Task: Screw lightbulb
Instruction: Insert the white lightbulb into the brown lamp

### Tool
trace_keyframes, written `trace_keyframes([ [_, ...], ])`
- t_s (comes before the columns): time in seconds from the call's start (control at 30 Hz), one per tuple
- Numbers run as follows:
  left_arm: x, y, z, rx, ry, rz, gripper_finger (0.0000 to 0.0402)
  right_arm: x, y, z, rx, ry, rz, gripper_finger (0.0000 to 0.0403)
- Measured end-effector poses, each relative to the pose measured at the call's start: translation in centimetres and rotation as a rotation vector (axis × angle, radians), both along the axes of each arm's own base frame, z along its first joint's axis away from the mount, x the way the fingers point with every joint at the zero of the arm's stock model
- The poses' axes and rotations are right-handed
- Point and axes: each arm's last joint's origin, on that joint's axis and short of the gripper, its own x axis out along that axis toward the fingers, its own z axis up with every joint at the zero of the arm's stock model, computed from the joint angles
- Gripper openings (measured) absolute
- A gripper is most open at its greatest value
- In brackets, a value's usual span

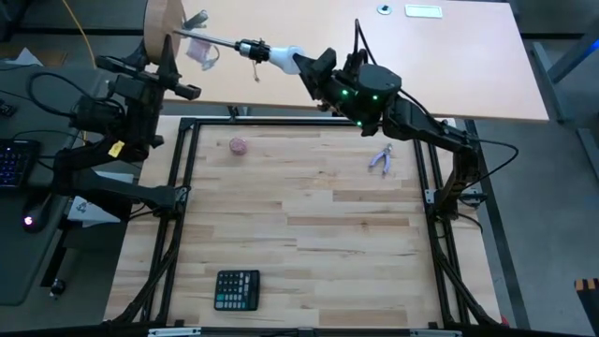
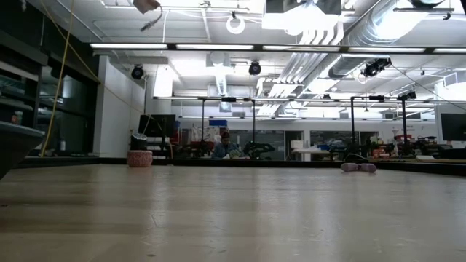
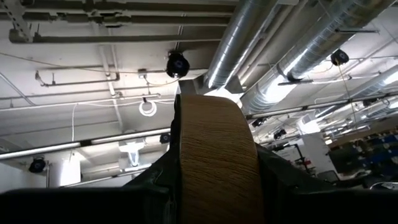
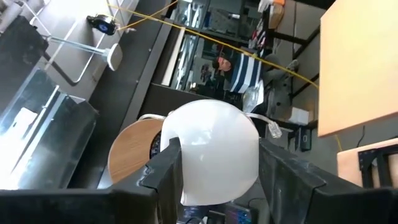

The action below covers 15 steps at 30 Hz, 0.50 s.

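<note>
Midair beyond table's far edge, right gripper (image 1: 314, 67) clamped on lightbulb (image 1: 284, 57) at frosted globe, left gripper (image 1: 167, 58) pinching wooden lamp-base disc (image 1: 161, 26) edge-on; probably light, fragile, slippery glass, best gripped gently round widest part, never the threads.

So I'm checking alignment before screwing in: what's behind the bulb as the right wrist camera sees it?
Behind the bulb, held in the right hand, part of the wooden disc shows, held by the left hand. The bulb covers the disc's middle.
</note>
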Motion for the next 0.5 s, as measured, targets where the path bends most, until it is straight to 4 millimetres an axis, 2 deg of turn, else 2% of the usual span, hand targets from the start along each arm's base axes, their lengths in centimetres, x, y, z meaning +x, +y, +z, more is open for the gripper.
trace_keyframes([
  [0.5, 0.00, 0.07, -0.09, -0.028, -0.004, 0.013, 0.0115, -0.11, -0.01, -0.19, -0.011, 0.045, -0.007, 0.0177],
])
